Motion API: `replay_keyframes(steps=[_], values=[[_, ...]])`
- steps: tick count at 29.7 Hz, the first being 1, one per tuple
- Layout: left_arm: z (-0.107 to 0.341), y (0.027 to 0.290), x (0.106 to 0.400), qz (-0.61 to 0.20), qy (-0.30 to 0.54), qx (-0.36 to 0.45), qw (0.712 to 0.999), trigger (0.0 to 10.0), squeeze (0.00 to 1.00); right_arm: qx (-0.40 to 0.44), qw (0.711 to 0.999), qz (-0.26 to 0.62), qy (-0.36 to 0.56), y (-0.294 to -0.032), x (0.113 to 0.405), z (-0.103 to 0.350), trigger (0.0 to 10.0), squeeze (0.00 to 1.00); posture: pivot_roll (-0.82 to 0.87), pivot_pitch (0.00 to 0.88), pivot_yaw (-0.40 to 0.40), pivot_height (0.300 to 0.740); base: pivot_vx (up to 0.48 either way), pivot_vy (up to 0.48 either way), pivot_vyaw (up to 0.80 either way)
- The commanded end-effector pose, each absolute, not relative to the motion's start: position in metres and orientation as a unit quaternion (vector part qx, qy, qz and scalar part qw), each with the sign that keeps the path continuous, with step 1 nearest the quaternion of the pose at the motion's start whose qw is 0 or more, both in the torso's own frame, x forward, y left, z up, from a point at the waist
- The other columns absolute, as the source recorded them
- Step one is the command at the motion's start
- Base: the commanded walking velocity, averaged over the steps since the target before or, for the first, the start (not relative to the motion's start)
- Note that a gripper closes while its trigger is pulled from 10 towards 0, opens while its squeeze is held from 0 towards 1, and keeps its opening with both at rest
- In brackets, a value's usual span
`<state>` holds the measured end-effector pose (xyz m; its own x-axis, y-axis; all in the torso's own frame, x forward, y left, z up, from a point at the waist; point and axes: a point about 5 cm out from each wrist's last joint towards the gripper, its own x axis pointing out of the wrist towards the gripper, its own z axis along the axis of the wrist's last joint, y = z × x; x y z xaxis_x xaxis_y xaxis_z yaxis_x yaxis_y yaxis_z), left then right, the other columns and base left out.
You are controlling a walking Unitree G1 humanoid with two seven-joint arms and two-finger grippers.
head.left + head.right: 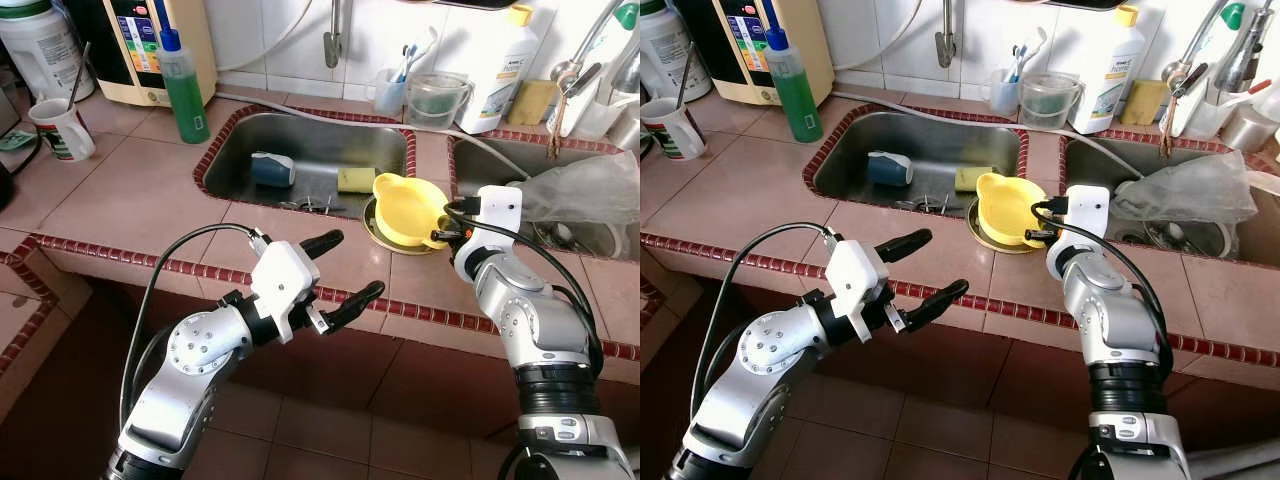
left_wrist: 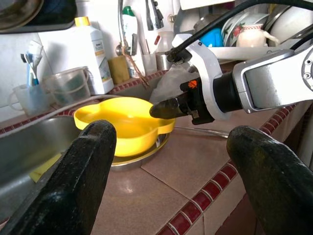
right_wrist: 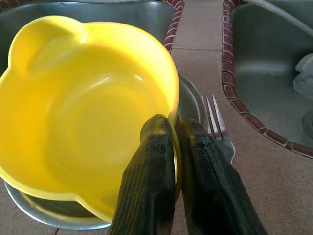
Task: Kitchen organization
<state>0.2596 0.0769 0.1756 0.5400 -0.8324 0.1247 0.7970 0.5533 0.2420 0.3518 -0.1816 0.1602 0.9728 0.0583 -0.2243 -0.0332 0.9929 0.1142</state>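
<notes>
Two steel basins sit in a pink-tiled counter [image 1: 150, 180] edged in dark red tile. Yellow bowl [image 1: 405, 208] stands on the counter in front of the left basin's right end, nested on a shallow metal plate [image 3: 193, 100]; a fork [image 3: 217, 127] lies just beside the plate. Right gripper [image 3: 177, 142] is at the bowl's near rim, one black finger inside the wall and one outside, pinched tight on the rim. Left gripper [image 1: 345, 270] hovers in front of the counter edge, clear of everything, fingers spread wide and holding nothing. Left basin [image 1: 240, 150] holds a blue cup [image 1: 272, 169] on its side, a yellow-green sponge [image 1: 355, 180] and some small cutlery near the front wall. Right basin [image 1: 490, 165] has a crumpled clear plastic bag [image 1: 580, 195] over it. Along the back: green soap bottle [image 1: 184, 90], a clear measuring jug [image 1: 436, 98], a white bottle with yellow cap [image 1: 500, 70], a cup of toothbrushes [image 1: 390, 90]. Mug with a straw [image 1: 62, 128] stands far left.
</notes>
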Motion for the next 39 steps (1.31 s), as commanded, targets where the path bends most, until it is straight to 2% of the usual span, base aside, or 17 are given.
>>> replay_keyframes(steps=[1, 14, 23, 24, 26, 27, 29, 30, 31, 32, 33, 34, 35, 36, 39], values=[[0.178, 0.078, 0.262, -0.46, -0.118, 0.083, 0.876, 10.0, 0.0, 0.064, 0.991, 0.024, 0.118, -0.181, 0.354, 0.162, 0.0, 0.0, -0.1, 0.076, -0.036, 0.74, 0.0, 0.0, 0.0], [0.178, 0.08, 0.264, -0.462, -0.12, 0.087, 0.875, 10.0, 0.0, 0.081, 0.988, 0.028, 0.129, -0.17, 0.336, 0.152, 0.0, 0.0, -0.11, 0.076, -0.03, 0.74, 0.0, 0.0, 0.0], [0.179, 0.08, 0.267, -0.468, -0.121, 0.089, 0.871, 10.0, 0.0, 0.08, 0.988, 0.008, 0.133, -0.174, 0.313, 0.145, 0.0, 0.0, -0.13, 0.075, -0.017, 0.74, 0.0, 0.0, 0.0], [0.18, 0.08, 0.268, -0.469, -0.121, 0.091, 0.87, 10.0, 0.0, 0.069, 0.989, 0.004, 0.131, -0.176, 0.307, 0.144, 1.4, 0.0, -0.13, 0.079, -0.013, 0.74, 0.0, 0.0, 0.0], [0.18, 0.08, 0.268, -0.47, -0.122, 0.091, 0.87, 10.0, 0.0, 0.065, 0.989, 0.001, 0.131, -0.178, 0.303, 0.143, 1.6, 0.0, -0.13, 0.079, -0.012, 0.74, 0.0, 0.0, 0.0], [0.18, 0.081, 0.269, -0.47, -0.122, 0.092, 0.87, 10.0, 0.0, 0.066, 0.989, -0.005, 0.132, -0.179, 0.301, 0.143, 2.4, 0.0, -0.14, 0.082, -0.01, 0.74, 0.0, 0.0, 0.0], [0.18, 0.081, 0.27, -0.47, -0.122, 0.092, 0.869, 10.0, 0.0, 0.071, 0.988, -0.015, 0.135, -0.182, 0.297, 0.143, 2.8, 0.0, -0.14, 0.083, -0.004, 0.74, 0.0, 0.0, 0.0], [0.18, 0.082, 0.27, -0.47, -0.122, 0.093, 0.869, 10.0, 0.0, 0.069, 0.989, -0.018, 0.132, -0.185, 0.295, 0.144, 3.3, 0.0, -0.14, 0.084, -0.003, 0.74, 0.0, 0.0, 0.0], [0.18, 0.082, 0.27, -0.47, -0.122, 0.093, 0.869, 10.0, 0.0, 0.068, 0.989, -0.021, 0.129, -0.186, 0.293, 0.144, 3.3, 0.0, -0.14, 0.084, -0.002, 0.74, 0.0, 0.0, 0.0], [0.18, 0.082, 0.271, -0.47, -0.122, 0.093, 0.869, 10.0, 0.0, 0.067, 0.989, -0.028, 0.129, -0.19, 0.29, 0.144, 4.1, 0.0, -0.15, 0.085, -0.001, 0.74, 0.0, 0.0, 0.0], [0.18, 0.082, 0.271, -0.47, -0.122, 0.093, 0.869, 10.0, 0.0, 0.066, 0.989, -0.03, 0.129, -0.19, 0.289, 0.145, 4.1, 0.0, -0.15, 0.085, -0.001, 0.74, 0.0, 0.0, 0.0], [0.18, 0.082, 0.271, -0.471, -0.122, 0.094, 0.869, 10.0, 0.0, 0.061, 0.989, -0.036, 0.126, -0.193, 0.288, 0.146, 8.1, 0.0, -0.15, 0.085, 0.002, 0.74, 0.0, 0.0, 0.0], [0.18, 0.082, 0.271, -0.471, -0.122, 0.094, 0.869, 10.0, 0.0, 0.057, 0.99, -0.04, 0.124, -0.194, 0.287, 0.147, 8.1, 0.0, -0.15, 0.085, 0.002, 0.74, 0.0, 0.0, 0.0], [0.18, 0.082, 0.271, -0.471, -0.122, 0.094, 0.869, 10.0, 0.0, 0.056, 0.99, -0.045, 0.119, -0.197, 0.287, 0.149, 10.0, 0.0, -0.15, 0.087, 0.005, 0.74, 0.0, 0.0, 0.0], [0.18, 0.082, 0.272, -0.472, -0.122, 0.094, 0.868, 10.0, 0.0, 0.051, 0.992, -0.052, 0.106, -0.2, 0.288, 0.153, 10.0, 0.0, -0.15, 0.086, 0.006, 0.74, 0.0, 0.0, 0.0]])
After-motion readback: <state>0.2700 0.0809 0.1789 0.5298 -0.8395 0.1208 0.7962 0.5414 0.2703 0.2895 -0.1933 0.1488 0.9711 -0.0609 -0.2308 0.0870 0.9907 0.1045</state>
